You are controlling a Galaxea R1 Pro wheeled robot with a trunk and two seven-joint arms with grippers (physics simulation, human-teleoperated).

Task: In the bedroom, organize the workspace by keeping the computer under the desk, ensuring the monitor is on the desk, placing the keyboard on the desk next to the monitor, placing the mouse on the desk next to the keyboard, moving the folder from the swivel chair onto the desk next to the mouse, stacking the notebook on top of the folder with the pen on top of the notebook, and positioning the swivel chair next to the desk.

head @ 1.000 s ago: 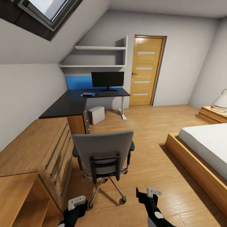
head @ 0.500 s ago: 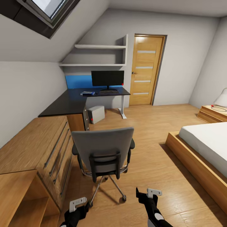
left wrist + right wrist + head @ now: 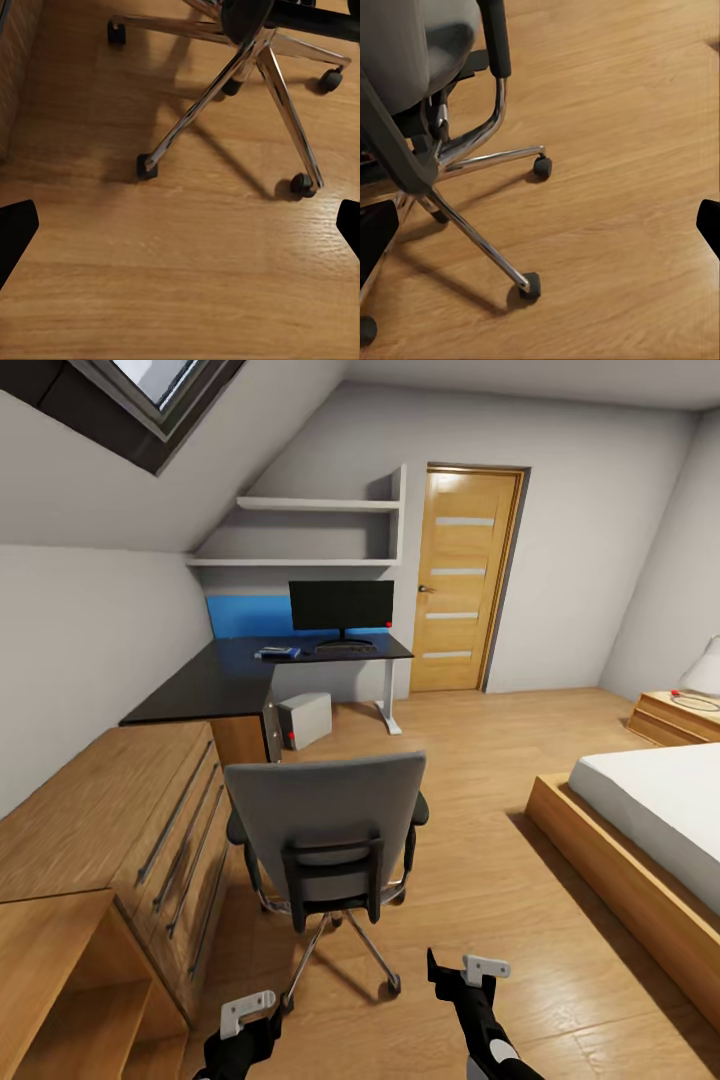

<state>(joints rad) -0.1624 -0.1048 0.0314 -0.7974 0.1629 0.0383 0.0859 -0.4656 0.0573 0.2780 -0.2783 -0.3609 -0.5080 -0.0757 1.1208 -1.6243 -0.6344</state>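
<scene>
The grey swivel chair [image 3: 325, 815] stands just ahead of me with its back to me, so its seat is hidden. Its chrome base [image 3: 225, 75] and castors [image 3: 531, 283] lie close under both grippers. Farther back, the black-topped desk [image 3: 215, 685] carries the monitor [image 3: 342, 606] and, in front of it, the keyboard [image 3: 345, 651]. A small blue flat stack [image 3: 278, 653] lies left of the keyboard; folder or notebook, I cannot tell. The mouse and pen are too small to make out. The computer [image 3: 305, 720] sits on the floor under the desk. My left gripper [image 3: 245, 1018] and right gripper [image 3: 458, 978] hang low, both open and empty.
A low light-wood cabinet [image 3: 120, 820] runs along the left wall up to the desk. A bed [image 3: 650, 810] on a wooden frame fills the right side, with a nightstand [image 3: 680, 715] beyond it. A wooden door [image 3: 462, 585] is shut at the back. Open floor lies between chair and bed.
The whole head view has shifted slightly, as the camera sank lower. The chair, the desk items and both grippers keep their places and states.
</scene>
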